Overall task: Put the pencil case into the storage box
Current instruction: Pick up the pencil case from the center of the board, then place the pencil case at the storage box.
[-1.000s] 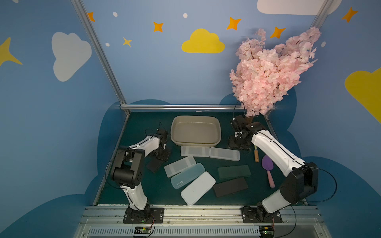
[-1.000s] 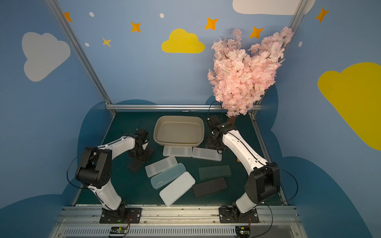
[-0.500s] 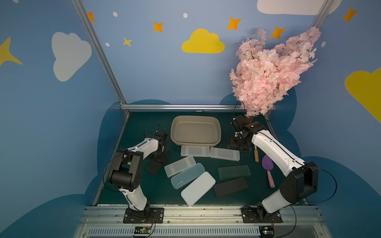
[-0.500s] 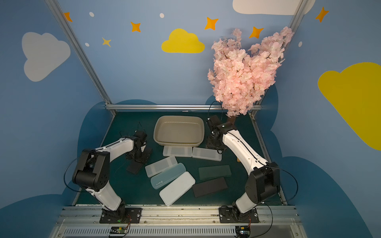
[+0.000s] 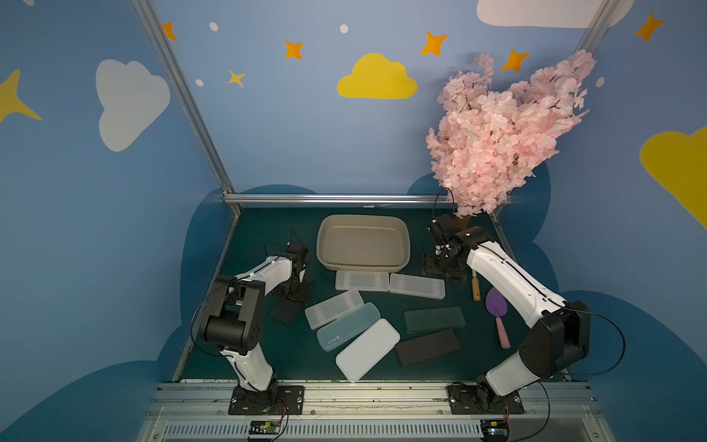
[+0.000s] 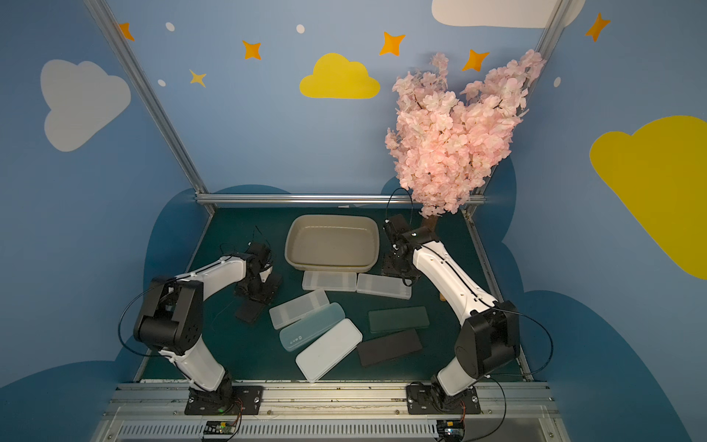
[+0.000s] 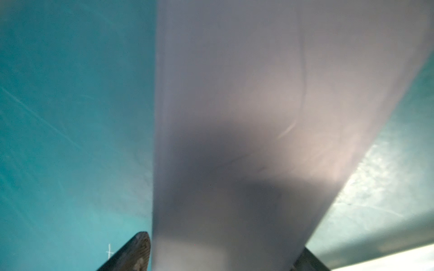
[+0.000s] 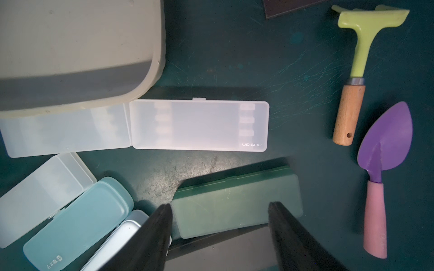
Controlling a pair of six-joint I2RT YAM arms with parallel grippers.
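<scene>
The beige storage box (image 5: 363,241) stands empty at the back middle, seen in both top views (image 6: 332,241). Several pencil cases lie in front of it. A black pencil case (image 5: 284,310) lies at the left, and my left gripper (image 5: 296,294) is down on its far end. In the left wrist view this case (image 7: 234,117) fills the space between the fingers (image 7: 138,251); whether they press its long edges I cannot tell. My right gripper (image 5: 440,264) hangs open beside the box's right end, high above a dark green case (image 8: 234,201).
Clear cases (image 5: 362,280) (image 5: 417,286) lie against the box's front rim; a blue (image 5: 348,326), a white (image 5: 368,349) and a second black case (image 5: 427,347) lie nearer. A wooden-handled rake (image 5: 475,289), a purple trowel (image 5: 497,310) and a pink blossom tree (image 5: 497,141) are at the right.
My left gripper has shifted slightly over the black case and its jaws have narrowed towards it. The right arm has not moved.
</scene>
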